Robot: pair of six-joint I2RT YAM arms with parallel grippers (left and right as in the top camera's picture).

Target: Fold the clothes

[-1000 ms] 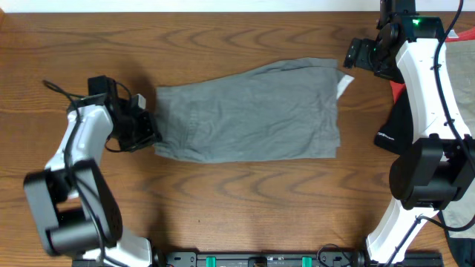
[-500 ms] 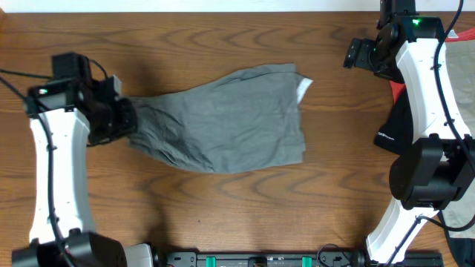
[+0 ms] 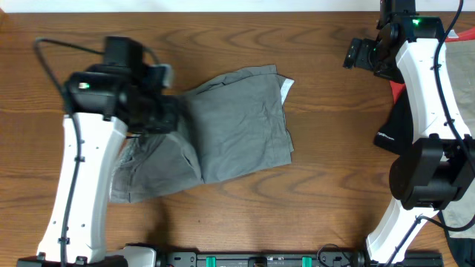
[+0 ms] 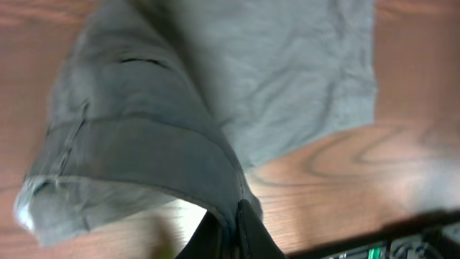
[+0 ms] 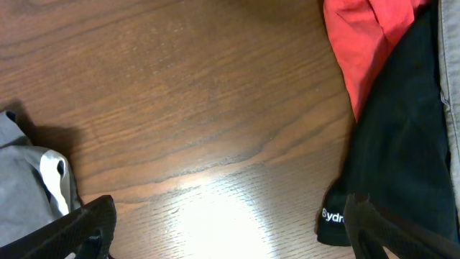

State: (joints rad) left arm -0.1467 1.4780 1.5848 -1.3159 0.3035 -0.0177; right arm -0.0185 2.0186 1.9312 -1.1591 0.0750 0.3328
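The grey-olive shorts (image 3: pixel 237 122) lie on the wooden table (image 3: pixel 245 208), partly folded over themselves. My left gripper (image 3: pixel 177 117) is shut on the left end and holds it lifted over the middle of the shorts. In the left wrist view the fingers (image 4: pixel 233 230) pinch that end, and the shorts (image 4: pixel 287 79) hang and spread below. My right gripper (image 3: pixel 355 53) is open and empty at the back right, above bare table (image 5: pixel 215 144). The shorts' white-labelled corner shows in the right wrist view (image 5: pixel 50 176).
A black garment with a white logo (image 5: pixel 402 144) and a red-orange garment (image 5: pixel 366 36) lie at the right edge, also in the overhead view (image 3: pixel 393 119). A beige garment (image 3: pixel 462 216) shows at the lower right. The arm bases stand along the front edge.
My left gripper pulled the shorts' left end out to the left, lifted it and now carries it rightward over the shorts. The shorts slid left. The right arm has not moved.
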